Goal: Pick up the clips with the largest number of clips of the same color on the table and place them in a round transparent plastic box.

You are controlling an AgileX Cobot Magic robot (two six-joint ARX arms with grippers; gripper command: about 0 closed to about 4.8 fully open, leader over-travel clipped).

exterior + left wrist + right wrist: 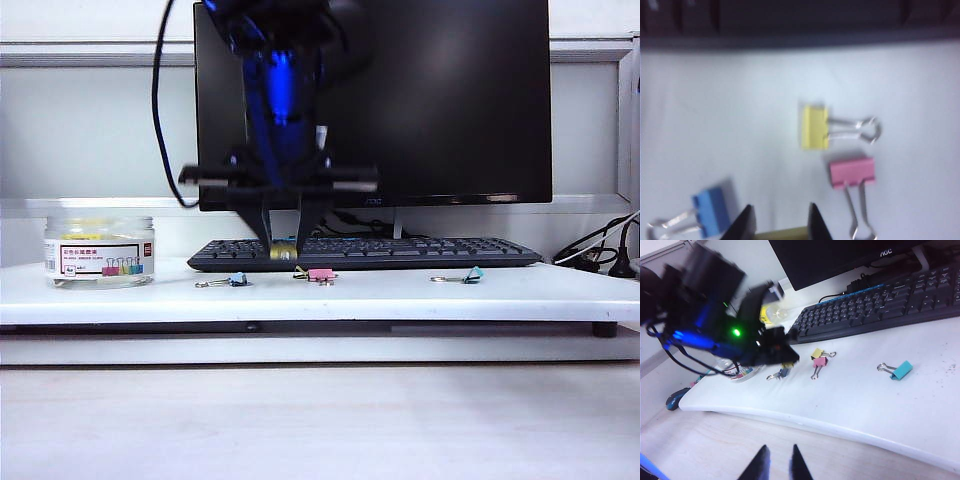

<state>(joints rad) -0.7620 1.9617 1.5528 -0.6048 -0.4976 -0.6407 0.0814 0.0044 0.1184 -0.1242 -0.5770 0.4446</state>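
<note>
The left gripper [284, 243] is hanging above the table [400, 295] before the keyboard [420, 252], its jaws pinching a pale-yellow clip [283, 251]. The right gripper [776, 466] is hovering off the table's edge, jaws slightly apart and holding nothing. Another yellow clip [816, 127] is lying beside the pink clip [852, 172]. The round transparent plastic box [98, 251] is standing far left.

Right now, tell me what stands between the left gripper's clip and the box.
Nothing visible does. The left gripper holds a yellow clip before the keyboard. Toward the box the table carries only a blue clip, lying flat below that path. The right gripper, nearly shut, is well away.
</note>
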